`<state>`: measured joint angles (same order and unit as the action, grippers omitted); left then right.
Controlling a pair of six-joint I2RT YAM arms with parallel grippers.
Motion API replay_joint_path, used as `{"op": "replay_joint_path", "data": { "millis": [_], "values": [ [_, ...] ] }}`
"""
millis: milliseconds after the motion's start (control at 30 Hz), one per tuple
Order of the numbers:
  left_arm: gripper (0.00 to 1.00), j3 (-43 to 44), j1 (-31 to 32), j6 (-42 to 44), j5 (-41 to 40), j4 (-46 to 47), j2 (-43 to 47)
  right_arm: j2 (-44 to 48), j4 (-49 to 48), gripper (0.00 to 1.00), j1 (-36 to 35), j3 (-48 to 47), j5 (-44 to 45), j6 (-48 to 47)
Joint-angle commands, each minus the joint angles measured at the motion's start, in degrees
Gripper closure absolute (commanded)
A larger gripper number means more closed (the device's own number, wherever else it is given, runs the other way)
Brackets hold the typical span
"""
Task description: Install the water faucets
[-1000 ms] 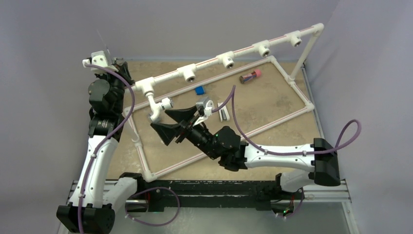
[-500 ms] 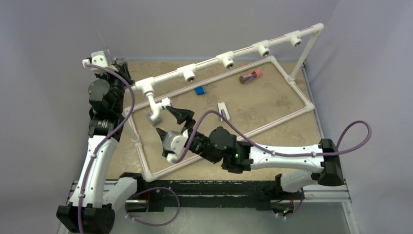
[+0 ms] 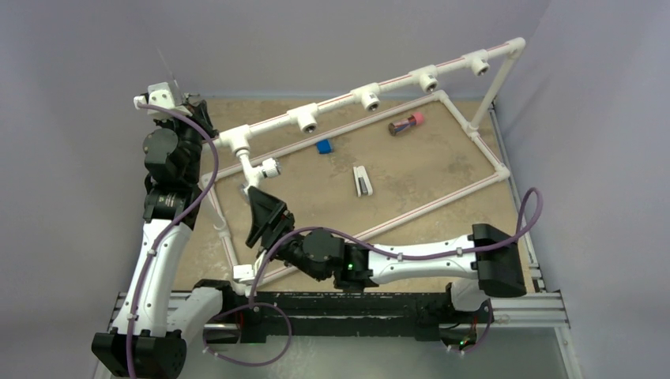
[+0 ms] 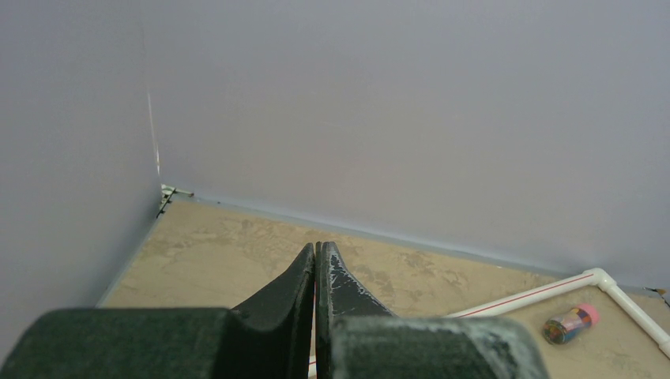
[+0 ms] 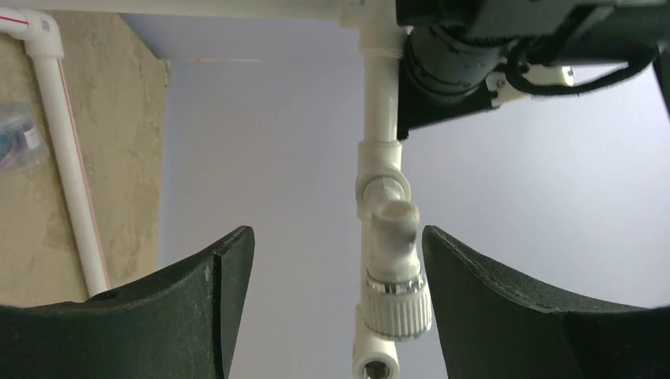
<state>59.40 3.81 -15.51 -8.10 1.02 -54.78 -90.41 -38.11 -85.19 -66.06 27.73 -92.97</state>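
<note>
Water faucet (image 5: 393, 237) hangs from the leftmost fitting (image 3: 236, 140) of the raised pipe rail. My right gripper (image 5: 336, 237) is spread wide just on its near side; the faucet lines up between the fingers, touching neither. My left gripper (image 4: 316, 257) is closed on nothing, near the far-left corner.

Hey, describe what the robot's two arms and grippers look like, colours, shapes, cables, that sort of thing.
The left arm and right arm are built from white shell links joined by bulky black joint housings, and a purple cable runs loosely along each. The left gripper and right gripper have matte black wedge-shaped fingers tapering to thin tips; the left pair looks scuffed grey.
</note>
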Motion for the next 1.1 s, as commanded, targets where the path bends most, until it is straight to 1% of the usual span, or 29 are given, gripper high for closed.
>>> {"op": "replay_joint_path", "data": {
  "millis": [0, 267, 433, 533, 633, 700, 833, 933, 967, 1033, 1067],
  "values": [
    [1.0, -4.35, 1.28, -0.84, 5.54, -15.52, -2.52, -2.33, -7.19, 0.21, 0.62, -5.38, 1.52, -9.72],
    [1.0, -4.29, 1.28, -0.84, 5.67, -15.52, -2.48, -4.8, -9.05, 0.23, 2.83, -8.49, 2.13, -11.08],
    [1.0, -4.28, 1.28, -0.84, 5.59, -15.52, -2.51, -5.45, -9.15, 0.26, 4.35, -9.49, 1.39, -9.3],
    [1.0, -4.29, 1.28, -0.84, 5.61, -15.52, -2.52, -5.96, -9.7, 0.31, 4.59, -9.64, 0.95, -8.62],
    [1.0, -4.24, 1.28, -0.84, 5.6, -15.47, -2.52, -6.79, -9.44, 0.39, 4.89, -10.22, 0.97, -7.67],
    [1.0, -4.29, 1.28, -0.84, 5.56, -15.52, -2.52, -7.32, -9.26, 0.47, 5.3, -10.59, 1.27, -7.07],
    [1.0, -4.29, 1.28, -0.84, 5.56, -15.51, -2.52, -7.93, -9.23, 0.75, 5.71, -10.9, 2.19, -4.6],
    [1.0, -4.2, 1.21, -0.84, 5.6, -15.47, -2.6, -8.26, -9.88, 0.96, 5.69, -10.88, 3.25, -0.82],
    [1.0, -4.2, 1.2, -0.84, 5.57, -15.51, -2.61, -8.43, -10.11, 1.0, 5.73, -10.93, 3.61, 1.21],
    [1.0, -4.2, 1.2, -0.84, 5.55, -15.5, -2.61, -8.97, -11.52, 1.0, 5.73, -11.17, 4.75, 5.91],
    [1.0, -4.2, 1.2, -0.8, 5.67, -15.51, -2.61, -9.21, -13.34, 1.0, 5.73, -11.12, 5.74, 10.36]
  ]
}}
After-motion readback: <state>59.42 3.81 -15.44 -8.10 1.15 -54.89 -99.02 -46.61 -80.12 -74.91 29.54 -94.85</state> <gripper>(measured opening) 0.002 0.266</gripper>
